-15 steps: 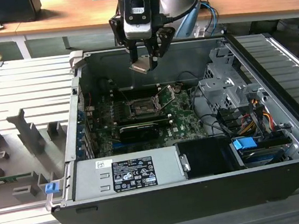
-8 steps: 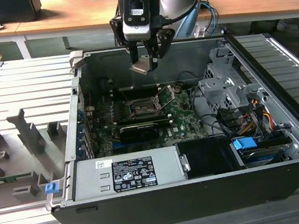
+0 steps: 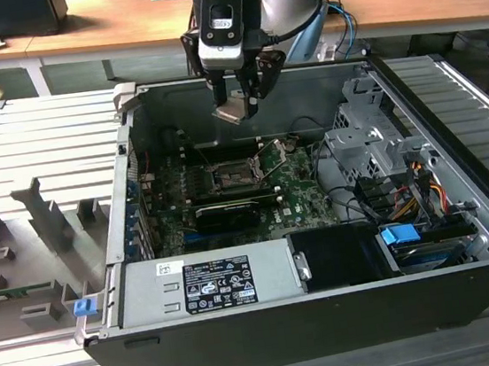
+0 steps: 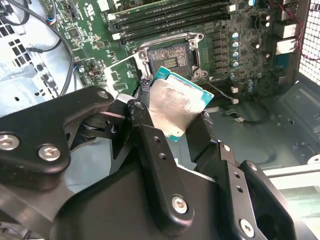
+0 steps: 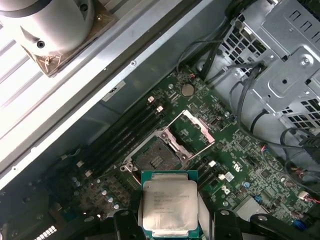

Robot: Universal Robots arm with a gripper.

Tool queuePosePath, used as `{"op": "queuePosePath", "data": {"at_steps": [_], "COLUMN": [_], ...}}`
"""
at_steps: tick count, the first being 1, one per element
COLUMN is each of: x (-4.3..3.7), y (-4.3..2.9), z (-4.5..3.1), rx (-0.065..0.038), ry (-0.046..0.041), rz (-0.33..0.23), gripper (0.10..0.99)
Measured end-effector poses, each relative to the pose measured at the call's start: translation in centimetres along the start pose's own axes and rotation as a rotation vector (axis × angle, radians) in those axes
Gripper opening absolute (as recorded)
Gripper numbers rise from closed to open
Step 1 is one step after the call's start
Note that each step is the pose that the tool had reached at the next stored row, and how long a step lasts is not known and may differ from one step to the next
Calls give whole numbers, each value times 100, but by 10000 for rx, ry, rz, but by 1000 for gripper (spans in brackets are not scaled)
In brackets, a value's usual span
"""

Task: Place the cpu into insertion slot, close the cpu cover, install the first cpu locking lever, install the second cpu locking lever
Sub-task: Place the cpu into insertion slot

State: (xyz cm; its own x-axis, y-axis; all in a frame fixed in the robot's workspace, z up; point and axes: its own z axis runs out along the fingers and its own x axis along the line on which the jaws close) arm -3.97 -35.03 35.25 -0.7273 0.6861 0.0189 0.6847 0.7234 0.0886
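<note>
My gripper (image 3: 242, 89) hangs above the open computer case, shut on the cpu (image 3: 230, 110), a flat square chip with a pale metal face held tilted by its edges. In both wrist views the cpu (image 4: 175, 102) (image 5: 169, 202) sits between the black fingers (image 4: 145, 130) (image 5: 125, 222). Below it on the green board lies the insertion slot (image 3: 229, 178) (image 4: 172, 57) (image 5: 152, 157), open with a dark centre. The cpu cover (image 3: 270, 157) (image 4: 119, 75) (image 5: 194, 131) stands swung up beside the slot. I cannot make out the locking levers apart from the socket's metal frame.
A grey power supply (image 3: 207, 281) with a label fills the case's near side. A metal drive cage (image 3: 374, 145) with cables and a blue connector (image 3: 400, 237) stands at the exterior view's right. A long black card (image 3: 226, 214) lies just in front of the slot, memory slots (image 5: 125, 135) behind it.
</note>
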Motion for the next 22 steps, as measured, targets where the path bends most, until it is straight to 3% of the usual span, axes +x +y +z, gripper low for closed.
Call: {"op": "queuePosePath", "data": {"at_steps": [7,22], "x": [0,0], "y": [-1,-2], "z": [10,19], "rx": [-14,-28], "ry": [-60,-127], "rz": [676,1426], "gripper": [529,529]}}
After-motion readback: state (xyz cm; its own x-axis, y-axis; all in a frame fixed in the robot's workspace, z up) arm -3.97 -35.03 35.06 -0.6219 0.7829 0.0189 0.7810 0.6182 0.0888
